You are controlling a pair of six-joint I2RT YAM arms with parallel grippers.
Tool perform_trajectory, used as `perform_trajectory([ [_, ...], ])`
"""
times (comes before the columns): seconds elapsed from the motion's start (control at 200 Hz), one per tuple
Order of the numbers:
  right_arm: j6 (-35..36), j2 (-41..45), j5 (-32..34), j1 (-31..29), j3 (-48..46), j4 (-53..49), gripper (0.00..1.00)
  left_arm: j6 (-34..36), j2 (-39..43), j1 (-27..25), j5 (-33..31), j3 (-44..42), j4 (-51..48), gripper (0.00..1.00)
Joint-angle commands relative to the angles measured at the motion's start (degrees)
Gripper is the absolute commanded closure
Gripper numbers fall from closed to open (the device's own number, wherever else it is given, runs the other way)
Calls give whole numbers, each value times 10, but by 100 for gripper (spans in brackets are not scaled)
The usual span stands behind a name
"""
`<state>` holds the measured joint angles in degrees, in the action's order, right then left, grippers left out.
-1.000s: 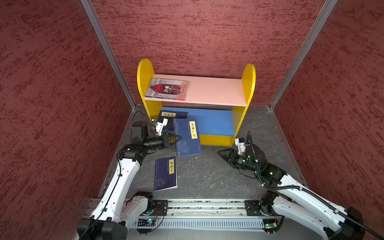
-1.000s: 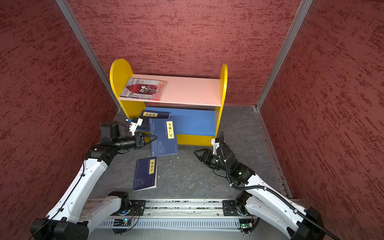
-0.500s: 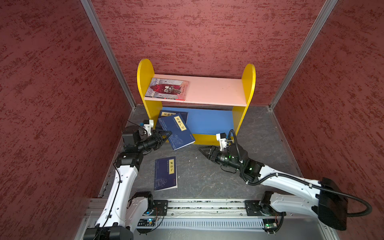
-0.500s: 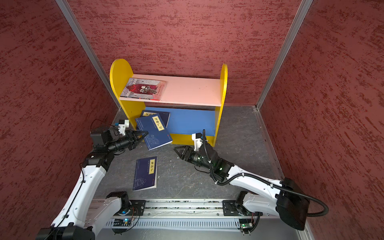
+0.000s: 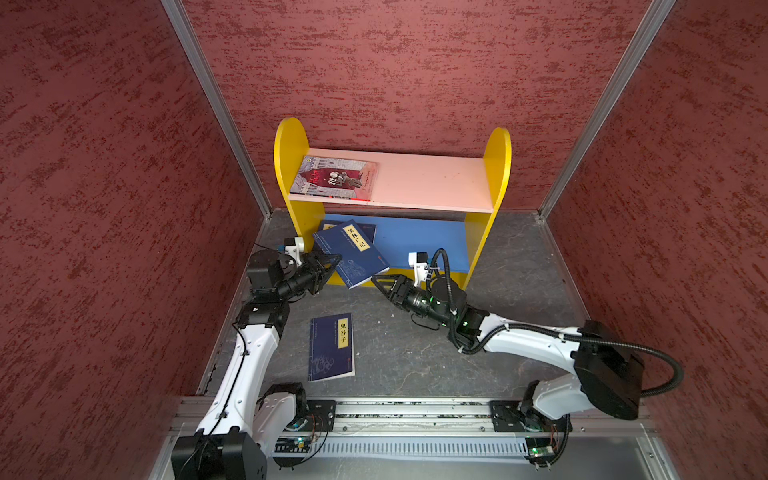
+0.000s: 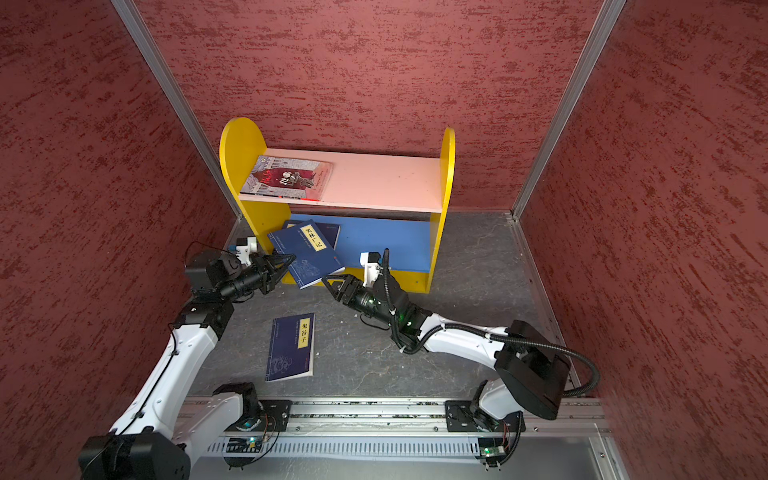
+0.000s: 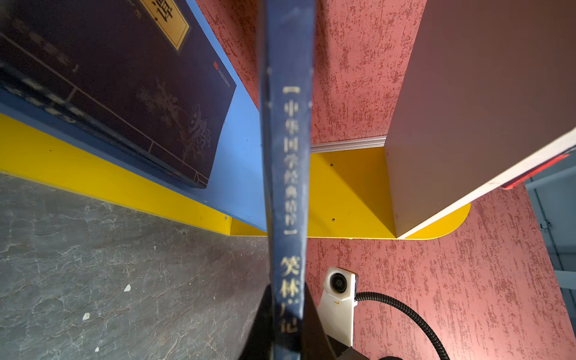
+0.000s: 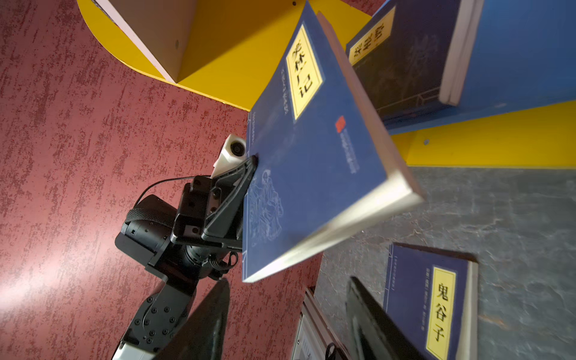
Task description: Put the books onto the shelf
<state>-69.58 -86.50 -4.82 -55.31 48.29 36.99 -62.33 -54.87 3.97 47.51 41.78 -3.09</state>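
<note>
The right gripper (image 5: 376, 279) swung across until the thin navy paperback with a yellow title label (image 5: 353, 253), shifted shelfward by the left gripper (image 5: 334, 262), lay just ahead of its parted jaws.

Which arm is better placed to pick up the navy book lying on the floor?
Right, probably. The right gripper is open and empty; the left gripper is shut on the held navy book over the shelf's blue board. The floor book lies between both arms.

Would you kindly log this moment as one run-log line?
left gripper: shut on navy paperback at yellow shelf's blue lower board | right gripper: open, empty | second navy paperback: on floor
</note>
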Motion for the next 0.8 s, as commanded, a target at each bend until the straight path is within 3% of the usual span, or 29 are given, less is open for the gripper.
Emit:
perform_trajectory([
  [0.0,-18,-27,-1,-3,26,61,39,-17,3,2,6,2,58,100],
  [0.281,-39,-73,-3,-2,47,113,44,-37,3,2,2,-22,84,100],
  [0.681,-17,-90,-21,15,86,67,89,-35,2,3,4,-25,59,100],
  [0.792,-17,-93,-39,22,83,71,96,-32,5,3,4,-28,58,91],
])
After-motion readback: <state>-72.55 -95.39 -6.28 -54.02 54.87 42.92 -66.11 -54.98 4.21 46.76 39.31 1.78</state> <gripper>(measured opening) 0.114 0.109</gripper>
